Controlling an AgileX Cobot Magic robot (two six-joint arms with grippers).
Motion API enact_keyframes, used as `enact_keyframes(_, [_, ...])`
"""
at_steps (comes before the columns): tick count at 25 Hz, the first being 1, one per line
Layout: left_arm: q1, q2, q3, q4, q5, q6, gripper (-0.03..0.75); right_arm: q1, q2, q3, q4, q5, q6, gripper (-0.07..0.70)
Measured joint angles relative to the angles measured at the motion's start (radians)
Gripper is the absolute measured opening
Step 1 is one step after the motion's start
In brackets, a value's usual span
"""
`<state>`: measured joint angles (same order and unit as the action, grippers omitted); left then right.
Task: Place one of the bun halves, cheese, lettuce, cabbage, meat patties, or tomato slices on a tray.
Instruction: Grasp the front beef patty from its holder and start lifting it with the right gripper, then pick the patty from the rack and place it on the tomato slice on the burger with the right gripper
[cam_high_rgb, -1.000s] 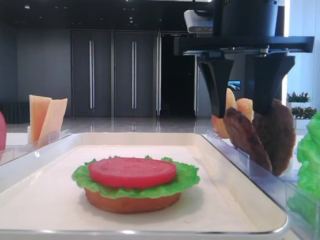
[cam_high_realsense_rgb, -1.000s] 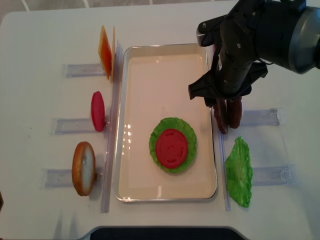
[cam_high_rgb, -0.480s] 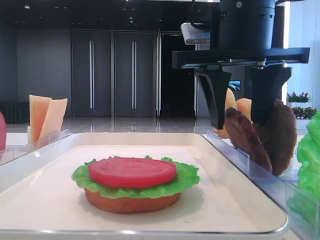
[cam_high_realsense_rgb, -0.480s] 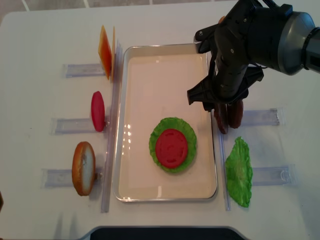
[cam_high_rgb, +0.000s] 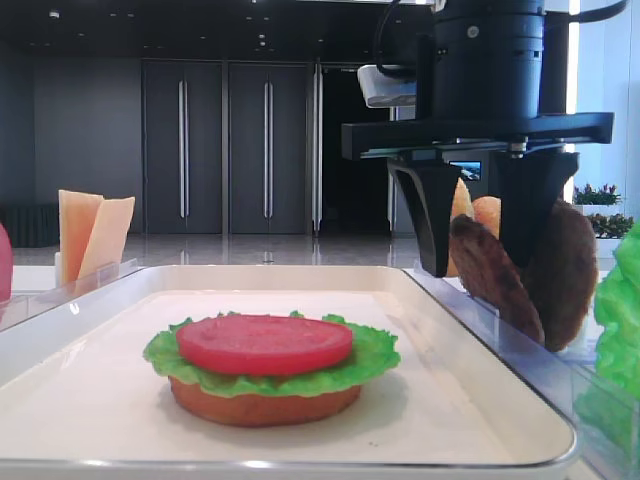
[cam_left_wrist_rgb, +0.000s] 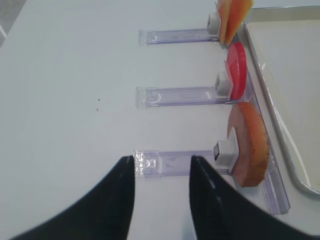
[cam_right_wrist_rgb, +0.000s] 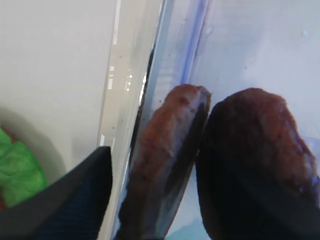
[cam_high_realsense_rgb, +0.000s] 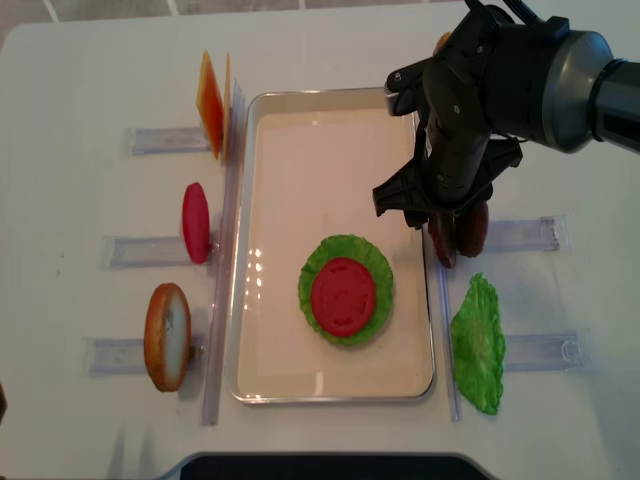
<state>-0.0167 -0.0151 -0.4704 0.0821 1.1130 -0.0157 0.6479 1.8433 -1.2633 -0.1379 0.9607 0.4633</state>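
The right pincer (cam_high_rgb: 484, 225) hangs over the two meat patties (cam_high_realsense_rgb: 458, 232), which stand on edge, side by side, in a clear plastic rack (cam_high_realsense_rgb: 520, 235) just beside the right rim of the tray (cam_high_realsense_rgb: 290, 150). Its two dark fingers (cam_high_rgb: 431, 215) are spread wide apart; in the low front view one finger is on the tray side of the nearer patty (cam_high_rgb: 490, 275) and the other comes down between the two patties, so the nearer patty (cam_right_wrist_rgb: 165, 155) lies between them. Whether the fingers already touch it, I cannot tell. The second patty (cam_right_wrist_rgb: 252, 160) leans just behind it. On the tray, toward its near end, lies a flat bun half (cam_high_rgb: 265, 402) with the lettuce (cam_high_rgb: 375, 352) on it and a tomato slice (cam_high_rgb: 264, 343) on top. Another lettuce leaf (cam_high_realsense_rgb: 478, 345) stands in a rack to the right of the tray. On the left side of the tray the racks carry the cheese (cam_high_realsense_rgb: 212, 100), a second tomato slice (cam_high_realsense_rgb: 196, 222) and a domed bun half (cam_high_realsense_rgb: 166, 336), all on edge on the white table (cam_high_realsense_rgb: 80, 120). The left pincer (cam_left_wrist_rgb: 161, 200) is over the table near the bun rack (cam_left_wrist_rgb: 175, 162), its fingers partly apart with nothing between them.
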Motion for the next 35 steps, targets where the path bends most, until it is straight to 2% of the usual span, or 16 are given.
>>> enact_keyframes(5, [0.0, 0.0, 0.0, 0.0, 0.0, 0.0, 0.282, 0.0, 0.0, 0.0, 0.0, 0.002, -0.001, 0.396])
enact_keyframes(13, [0.0, 0.0, 0.0, 0.0, 0.0, 0.0, 0.282, -0.004, 0.0, 0.0, -0.026, 0.045, -0.002, 0.125])
enact_keyframes(22, [0.0, 0.0, 0.0, 0.0, 0.0, 0.0, 0.282, -0.007, -0.055, 0.0, -0.007, 0.081, -0.003, 0.126])
enact_keyframes(27, [0.0, 0.0, 0.0, 0.0, 0.0, 0.0, 0.282, -0.001, -0.12, 0.0, 0.035, 0.081, -0.003, 0.126])
enact_keyframes(35, [0.0, 0.0, 0.0, 0.0, 0.0, 0.0, 0.282, 0.086, -0.196, 0.0, 0.092, 0.084, -0.013, 0.126])
